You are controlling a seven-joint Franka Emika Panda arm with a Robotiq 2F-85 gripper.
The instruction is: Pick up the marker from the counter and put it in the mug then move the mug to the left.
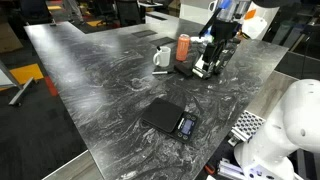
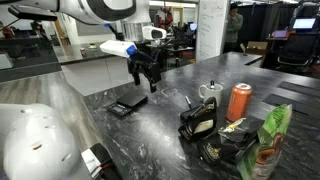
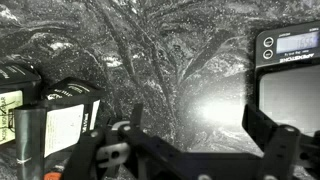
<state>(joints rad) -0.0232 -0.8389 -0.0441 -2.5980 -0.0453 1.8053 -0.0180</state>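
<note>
The white mug (image 1: 161,57) stands on the dark veined counter (image 1: 100,80) beside a red-orange can (image 1: 183,46); it also shows in an exterior view (image 2: 208,92). A slim short stick, apparently the marker (image 2: 188,100), lies on the counter just beside the mug, faint in an exterior view (image 1: 160,72). My gripper (image 2: 146,84) hangs above the counter between the mug and the scale, well apart from both. In the wrist view the gripper (image 3: 200,120) is open and empty over bare counter; mug and marker are out of that view.
A flat black scale (image 1: 170,119) lies near the counter's edge and shows in the wrist view (image 3: 290,60). Black packets (image 2: 200,125) and a green bag (image 2: 272,140) stand near the can (image 2: 239,101). The packets also show in the wrist view (image 3: 50,115).
</note>
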